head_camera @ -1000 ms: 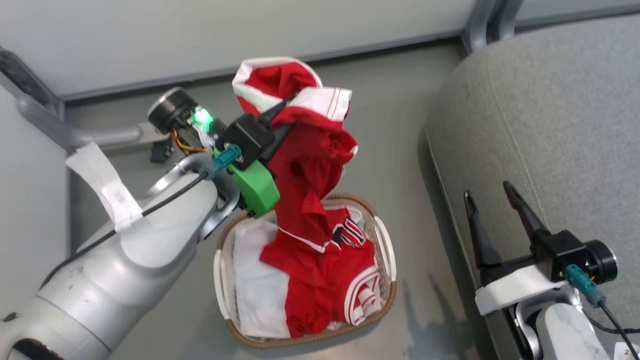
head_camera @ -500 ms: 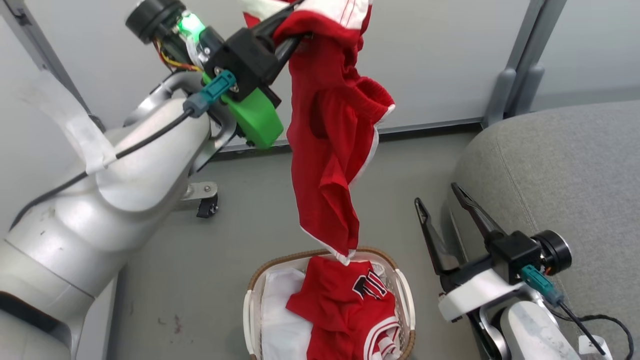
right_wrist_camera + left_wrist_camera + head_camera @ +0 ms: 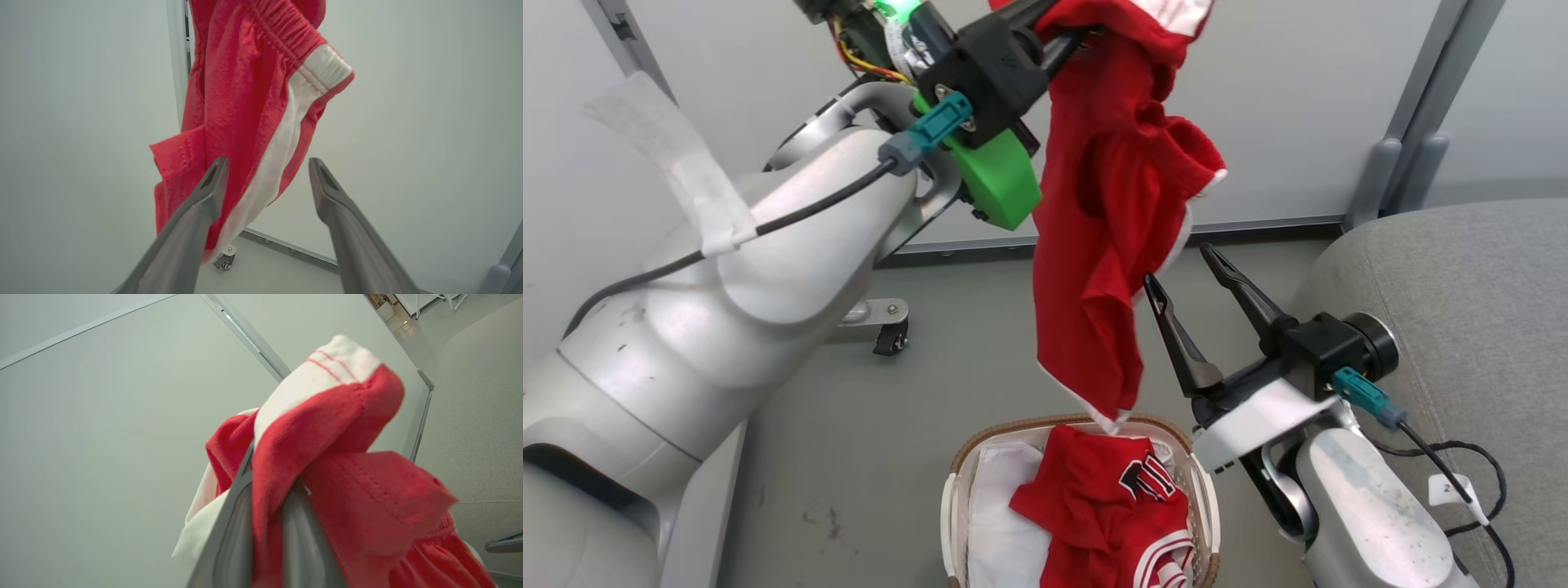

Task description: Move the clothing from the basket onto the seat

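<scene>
1. Left gripper (image 3: 1066,37): it is raised at 12 o'clock in the head view. The jaws are narrow and clamped on the red shorts (image 3: 1103,245) at a white-trimmed leg end. In the left wrist view the cloth (image 3: 327,428) is pinched between the two fingers and folds over them.
2. Red shorts: they hang straight down from the left gripper, clear of the floor (image 3: 915,408). The lowest corner is at the far rim of the basket (image 3: 949,523), at 6 o'clock. Contact with the basket contents cannot be determined.
3. Basket: it stands on the floor at 6 o'clock. It contains a second red garment (image 3: 1094,506) with a black-and-white patch, lying on a white sheet (image 3: 996,523).
4. Right gripper (image 3: 1176,263): it is at 4 o'clock, just beside the hanging shorts, with the fingers pointing to 11 o'clock. The jaws are spread wide. In the right wrist view the shorts (image 3: 237,102) hang beyond the fingers, and one finger overlaps the cloth. Contact cannot be determined.
5. Seat (image 3: 1462,327): it is at 3 o'clock, beside the right arm and apart from both garments.
</scene>
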Controlling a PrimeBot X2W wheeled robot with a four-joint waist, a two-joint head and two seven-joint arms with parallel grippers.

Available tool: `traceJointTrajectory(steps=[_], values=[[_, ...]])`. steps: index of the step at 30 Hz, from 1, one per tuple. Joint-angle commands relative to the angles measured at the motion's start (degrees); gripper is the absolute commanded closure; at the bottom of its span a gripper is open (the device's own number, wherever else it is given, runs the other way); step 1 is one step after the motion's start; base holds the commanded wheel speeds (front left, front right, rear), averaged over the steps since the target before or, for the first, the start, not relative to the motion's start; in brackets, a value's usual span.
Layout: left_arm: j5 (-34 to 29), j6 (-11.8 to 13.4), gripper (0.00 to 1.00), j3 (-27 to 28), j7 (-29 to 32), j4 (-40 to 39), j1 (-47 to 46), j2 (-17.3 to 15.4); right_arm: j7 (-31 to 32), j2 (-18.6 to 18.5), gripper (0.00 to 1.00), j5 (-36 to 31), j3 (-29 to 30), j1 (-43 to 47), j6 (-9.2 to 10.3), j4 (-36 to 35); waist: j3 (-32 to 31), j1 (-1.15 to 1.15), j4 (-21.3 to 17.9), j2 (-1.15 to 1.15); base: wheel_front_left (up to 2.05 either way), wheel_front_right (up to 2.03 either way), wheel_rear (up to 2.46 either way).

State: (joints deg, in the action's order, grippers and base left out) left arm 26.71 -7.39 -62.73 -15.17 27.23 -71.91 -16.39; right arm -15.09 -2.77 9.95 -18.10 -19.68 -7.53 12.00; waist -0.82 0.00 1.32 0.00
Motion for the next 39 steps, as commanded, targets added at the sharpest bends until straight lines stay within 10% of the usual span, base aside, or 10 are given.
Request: traceJointTrajectory(steps=[1, 19, 21, 23, 39], values=[[0.43, -0.16, 1.0, -0.16, 0.03, -0.4, -1.19, 0.67, -0.12, -0.19, 0.0, 0.68, -0.6, -1.14, 0.08, 1.3, 0.02, 0.0, 0.69, 0.0, 0.0, 0.0, 0.0], [3.5, -0.15, 1.0, -3.7, 0.03, -5.38, -1.25, 2.97, -0.12, -0.23, 0.0, 7.83, -5.91, -10.71, 0.07, 10.37, -0.65, 0.0, 2.45, 0.0, 0.0, 0.0, 0.0], [3.8, -0.15, 1.0, -3.85, 0.03, -5.69, -0.68, 2.97, -0.12, -0.18, 0.62, 8.4, -6.7, -11.67, 0.07, 10.87, -0.87, 0.0, 2.53, 0.0, 0.0, 0.0, 0.0], [4.17, -0.16, 1.0, -3.89, 0.03, -5.67, 0.08, 2.64, -0.12, -0.19, 1.0, 8.68, -7.6, -12.24, 0.07, 11.14, -1.08, 0.0, 2.57, 0.0, 0.0, 0.0, 0.0], [8.17, -0.16, 1.0, -2.32, 0.03, -1.01, 6.82, -0.21, -0.12, -0.23, 1.0, 7.78, -6.93, -10.64, 0.08, 9.18, -1.42, 0.0, 1.92, 0.0, 0.0, 0.0, 0.0]])
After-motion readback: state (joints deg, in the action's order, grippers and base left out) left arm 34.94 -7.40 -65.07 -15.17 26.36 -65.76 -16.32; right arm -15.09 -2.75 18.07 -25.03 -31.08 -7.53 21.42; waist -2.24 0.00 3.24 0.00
